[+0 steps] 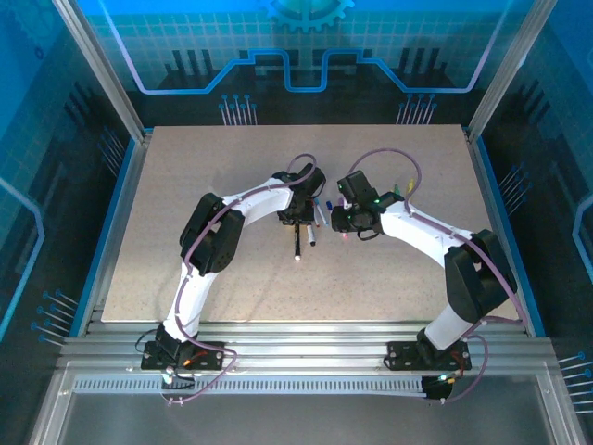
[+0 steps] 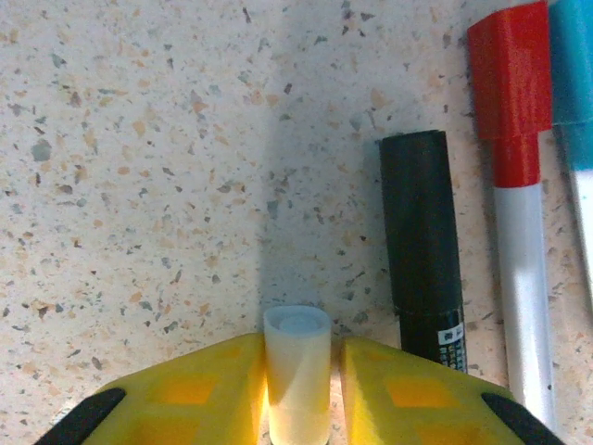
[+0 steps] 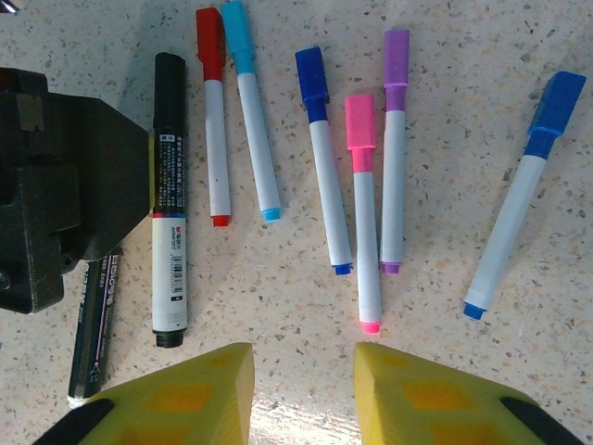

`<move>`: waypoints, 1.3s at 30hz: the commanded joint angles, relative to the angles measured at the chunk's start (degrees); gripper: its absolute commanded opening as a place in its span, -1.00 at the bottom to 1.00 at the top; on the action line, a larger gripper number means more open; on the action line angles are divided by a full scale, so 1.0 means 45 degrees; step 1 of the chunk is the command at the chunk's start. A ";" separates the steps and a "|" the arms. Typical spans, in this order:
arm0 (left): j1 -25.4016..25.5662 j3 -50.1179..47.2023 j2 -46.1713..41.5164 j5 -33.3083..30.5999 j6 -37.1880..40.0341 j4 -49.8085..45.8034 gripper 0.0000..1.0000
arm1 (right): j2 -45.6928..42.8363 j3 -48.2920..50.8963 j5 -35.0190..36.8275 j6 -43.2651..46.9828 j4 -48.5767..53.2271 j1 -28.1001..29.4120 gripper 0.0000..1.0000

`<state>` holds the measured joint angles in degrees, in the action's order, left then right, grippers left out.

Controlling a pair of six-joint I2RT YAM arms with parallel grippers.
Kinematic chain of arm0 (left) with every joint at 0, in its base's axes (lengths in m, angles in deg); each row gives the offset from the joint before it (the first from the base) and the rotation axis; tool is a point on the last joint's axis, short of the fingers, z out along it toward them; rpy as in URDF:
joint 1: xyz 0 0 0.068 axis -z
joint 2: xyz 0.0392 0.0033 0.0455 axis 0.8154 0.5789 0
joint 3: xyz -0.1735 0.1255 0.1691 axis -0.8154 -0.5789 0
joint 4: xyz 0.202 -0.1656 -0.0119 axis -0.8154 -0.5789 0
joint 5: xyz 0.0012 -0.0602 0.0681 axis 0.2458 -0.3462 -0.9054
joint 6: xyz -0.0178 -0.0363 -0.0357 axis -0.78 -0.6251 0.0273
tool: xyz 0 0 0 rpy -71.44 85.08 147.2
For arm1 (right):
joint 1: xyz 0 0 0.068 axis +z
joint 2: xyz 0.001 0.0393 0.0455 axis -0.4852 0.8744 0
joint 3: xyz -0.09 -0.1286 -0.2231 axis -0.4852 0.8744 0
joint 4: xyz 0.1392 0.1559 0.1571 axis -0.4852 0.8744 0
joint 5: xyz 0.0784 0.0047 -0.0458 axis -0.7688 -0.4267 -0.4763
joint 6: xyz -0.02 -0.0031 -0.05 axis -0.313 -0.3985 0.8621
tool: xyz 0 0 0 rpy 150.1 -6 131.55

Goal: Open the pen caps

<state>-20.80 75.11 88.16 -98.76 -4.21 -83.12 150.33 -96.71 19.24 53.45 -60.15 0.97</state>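
My left gripper (image 2: 298, 357) is shut on a short white cylinder (image 2: 296, 371) that looks like a white pen cap, just above the table. To its right lie a black marker (image 2: 422, 250) and a red cap (image 2: 507, 79). From above, the left gripper (image 1: 297, 219) sits over a thin black pen (image 1: 297, 243). My right gripper (image 3: 304, 366) is open over bare table. Beyond it lie capped pens in a row: red cap (image 3: 209, 42), cyan cap (image 3: 235, 35), dark blue cap (image 3: 312, 72), pink cap (image 3: 360, 120), purple cap (image 3: 397, 56) and blue cap (image 3: 556, 111).
The left arm's dark housing (image 3: 56, 185) stands close to the black marker (image 3: 170, 185), with the thin black pen (image 3: 93, 334) running out from under it. A few more pens (image 1: 400, 190) lie beside the right arm. The speckled table (image 1: 185, 185) has raised rails at its edges.
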 commanded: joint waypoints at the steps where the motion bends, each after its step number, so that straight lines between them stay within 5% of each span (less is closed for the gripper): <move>1: 0.0018 -0.0380 -0.0241 -0.0247 0.0121 -0.0652 -0.42 | 0.0108 -0.0402 0.0049 -0.0112 0.0245 0.0173 -0.30; 11: 0.0032 -0.0361 -0.0016 -0.0243 0.0084 -0.0728 -0.44 | 0.0089 -0.0312 -0.0017 -0.0051 0.0072 0.0178 -0.29; 20: -0.0026 -0.0124 0.0036 -0.0692 0.0389 -0.1106 -1.00 | 0.0383 -0.0439 -0.0545 -0.0070 -0.0030 0.0206 -0.30; 23: -0.0205 0.0154 -0.0168 -0.1001 0.0503 -0.1400 -1.00 | 0.0543 -0.0497 -0.1017 -0.0146 -0.0154 0.0292 -0.30; 29: -0.0534 0.0399 -0.1512 -0.1134 0.0780 -0.1493 -1.00 | 0.0564 -0.0284 -0.3214 -0.0575 -0.1444 0.0355 -0.27; 34: -0.0573 0.0480 -0.2580 -0.0309 0.0726 -0.1282 -1.00 | 0.0691 0.0108 -0.5836 -0.1374 -0.3423 0.0336 0.05; 39: -0.0563 0.0330 -0.3208 0.0519 0.0444 -0.1007 -1.00 | 0.0992 0.0132 -0.7297 -0.2052 -0.4595 0.0362 0.16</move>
<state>-23.40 75.59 75.83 -99.59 -1.76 -87.56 153.72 -96.95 -6.44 47.01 -75.52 1.74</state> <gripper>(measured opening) 0.083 0.578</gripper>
